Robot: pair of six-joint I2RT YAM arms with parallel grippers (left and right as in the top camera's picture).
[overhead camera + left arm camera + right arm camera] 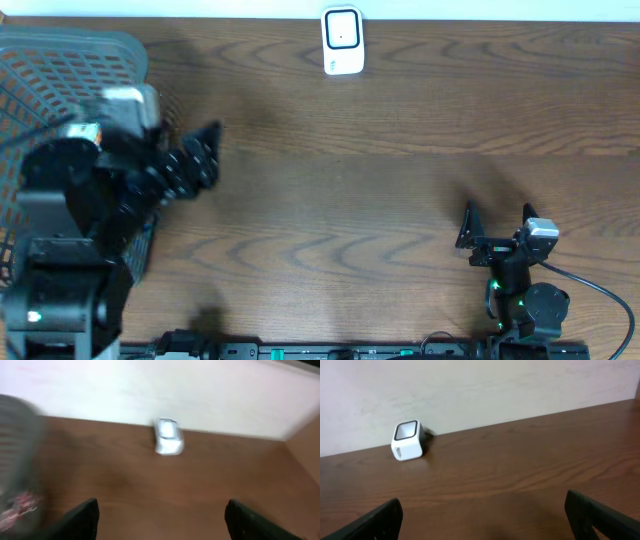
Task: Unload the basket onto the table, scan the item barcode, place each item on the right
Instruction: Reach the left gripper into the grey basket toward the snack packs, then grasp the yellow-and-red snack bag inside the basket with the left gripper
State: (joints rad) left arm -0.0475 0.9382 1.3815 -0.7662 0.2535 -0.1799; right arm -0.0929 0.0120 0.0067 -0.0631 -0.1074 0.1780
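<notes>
Both the left gripper [208, 158] and the right gripper [497, 215] stand with jaws apart and empty, and the item [20, 505] is only a blurred reddish patch in the mesh basket [70, 55], well apart from the white scanner [342, 40], probably light, crushable packaging best pinched gently by its edges.

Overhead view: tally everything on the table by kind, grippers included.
White scanner: 1
Grey mesh basket: 1
Grippers: 2, the left gripper and the right gripper, both open
Total: 4
Basket contents are too blurred to count.
</notes>
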